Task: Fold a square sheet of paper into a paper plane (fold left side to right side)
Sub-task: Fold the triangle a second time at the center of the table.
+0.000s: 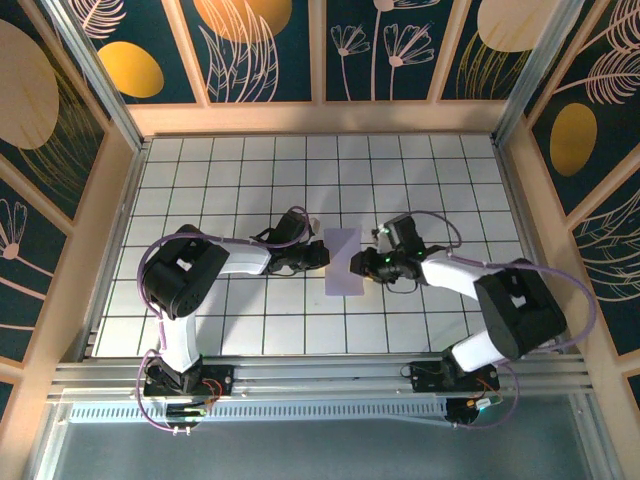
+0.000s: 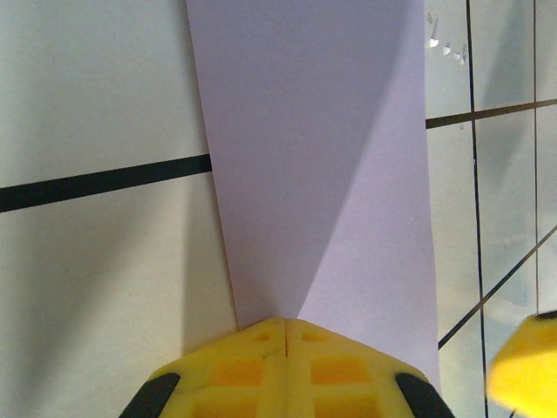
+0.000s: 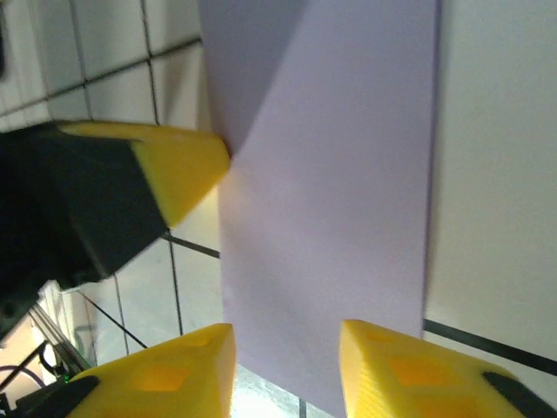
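Observation:
The square sheet of paper (image 1: 342, 262) lies on the tiled table as a narrow lavender rectangle, folded lengthwise. My left gripper (image 1: 320, 258) is shut, and its yellow tips (image 2: 287, 324) rest on the sheet's (image 2: 322, 157) left edge. From the right wrist, that same tip (image 3: 187, 165) touches the paper (image 3: 331, 192). My right gripper (image 3: 287, 370) is open, its two yellow fingers (image 3: 409, 374) hovering over the sheet's right edge with the paper lying flat below them. From above, the right gripper (image 1: 364, 265) sits at the sheet's right edge. The paper plane is still only a folded sheet.
The white tiled table (image 1: 220, 180) is fenced by wooden walls (image 1: 320, 116) at the back and sides. A metal rail (image 1: 320, 375) with both arm bases runs along the near edge. One right finger (image 2: 526, 366) shows at the left wrist view's lower right.

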`<state>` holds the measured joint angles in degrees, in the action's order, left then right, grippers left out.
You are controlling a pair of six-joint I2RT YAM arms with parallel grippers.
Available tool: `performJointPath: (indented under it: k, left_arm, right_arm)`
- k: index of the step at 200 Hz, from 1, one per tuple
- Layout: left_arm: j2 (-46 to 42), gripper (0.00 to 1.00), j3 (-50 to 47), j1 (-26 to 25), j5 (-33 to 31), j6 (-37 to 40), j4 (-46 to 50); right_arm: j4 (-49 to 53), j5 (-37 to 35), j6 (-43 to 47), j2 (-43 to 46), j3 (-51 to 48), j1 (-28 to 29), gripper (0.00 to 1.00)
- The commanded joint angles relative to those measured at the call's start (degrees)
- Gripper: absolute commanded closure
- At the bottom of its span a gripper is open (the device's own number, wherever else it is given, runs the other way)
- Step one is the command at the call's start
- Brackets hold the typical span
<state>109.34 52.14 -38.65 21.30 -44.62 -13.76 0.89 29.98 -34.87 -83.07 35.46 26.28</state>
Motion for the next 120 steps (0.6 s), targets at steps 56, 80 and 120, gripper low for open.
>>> performJointPath:
  k: [56, 80, 120]
  left_arm:
    - [1.66, 1.00, 0.24, -0.79, -3.37, 0.07, 6.97]
    - [1.73, 1.00, 0.06, -0.85, -3.63, -0.26, 7.26]
    - [1.67, 1.00, -0.10, -0.91, -4.01, -0.33, 7.43]
  right_arm:
    - [11.39, 2.03, 2.84, 2.65, -3.89, -3.08, 0.60]
    - [12.12, 3.10, 2.32, 2.54, -4.38, -2.34, 0.63]
    - [9.65, 5.44, 0.39, 1.36, -5.66, -0.67, 0.67]
